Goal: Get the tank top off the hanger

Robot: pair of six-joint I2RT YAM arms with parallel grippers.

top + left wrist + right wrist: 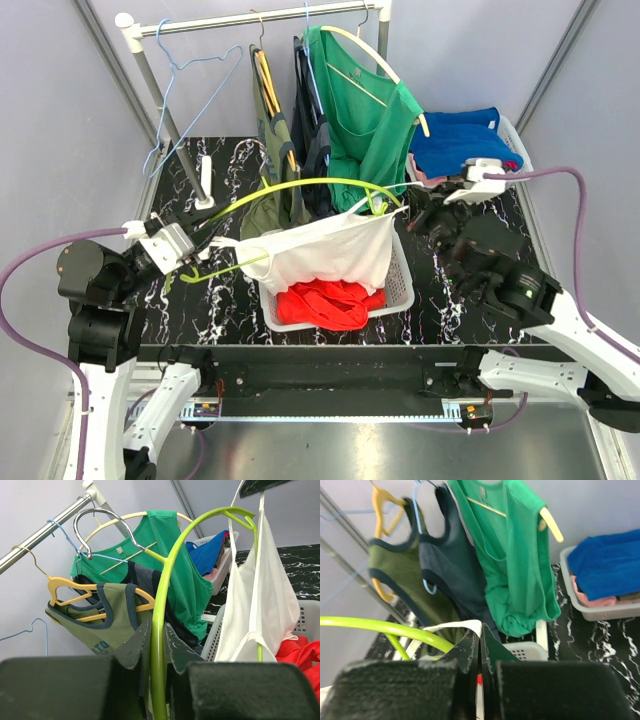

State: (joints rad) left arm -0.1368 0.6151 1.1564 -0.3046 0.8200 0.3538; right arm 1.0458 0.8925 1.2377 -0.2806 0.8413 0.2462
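Hanging over the white latticed basket [405, 287], the thin white tank top [330, 245] drapes from a smooth lime-green hanger [300, 187] in the overhead view; that view also shows the left pincer [157, 632] clamped on its rod and the right pincer [480, 642] pinching a white hem

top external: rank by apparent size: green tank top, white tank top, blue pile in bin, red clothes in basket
1. green tank top.
2. white tank top.
3. blue pile.
4. red clothes, partly hidden under the white one.
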